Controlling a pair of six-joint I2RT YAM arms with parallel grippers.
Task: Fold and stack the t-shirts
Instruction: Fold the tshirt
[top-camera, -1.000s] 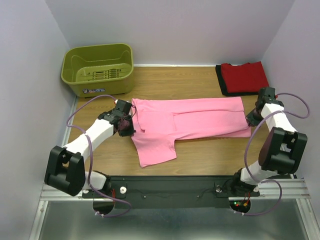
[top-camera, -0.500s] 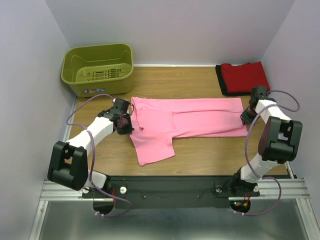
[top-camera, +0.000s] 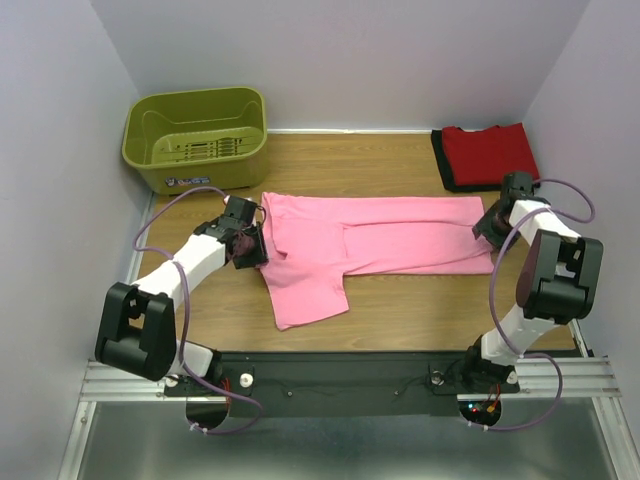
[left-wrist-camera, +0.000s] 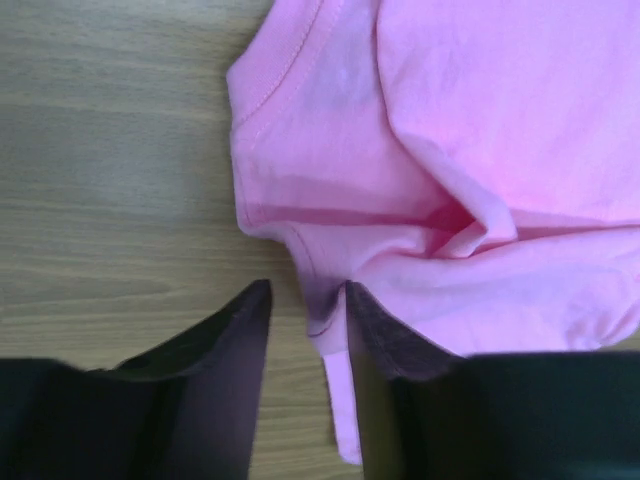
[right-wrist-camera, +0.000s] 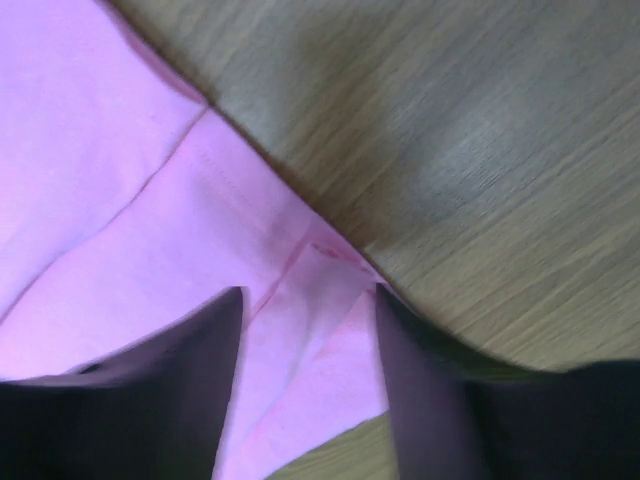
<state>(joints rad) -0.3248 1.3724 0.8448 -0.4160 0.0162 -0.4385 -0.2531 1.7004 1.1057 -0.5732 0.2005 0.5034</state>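
Wooden tabletop carries the bright pink cloth t-shirt, half-folded across mid-frame; the folded red t-shirt sits upper right. My left gripper and right gripper stand parted, cloth loose between jaws. I fear lifting away could snag a hem and drag the fold open.

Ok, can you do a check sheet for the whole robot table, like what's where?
Surface: wooden table, bare wood around the shirts.
Job's things: pink shirt spread across the middle, one flap reaching toward the arms; red shirt folded at far right, on a black shirt showing only an edge.
Clutter: green basket in the far left corner, nothing seen inside.
Grippers: left tool open, a cloth edge between its fingers; right tool open over the pink shirt's right corner.
Cables: purple cables loop beside each arm.
Surroundings: pale walls on three sides.
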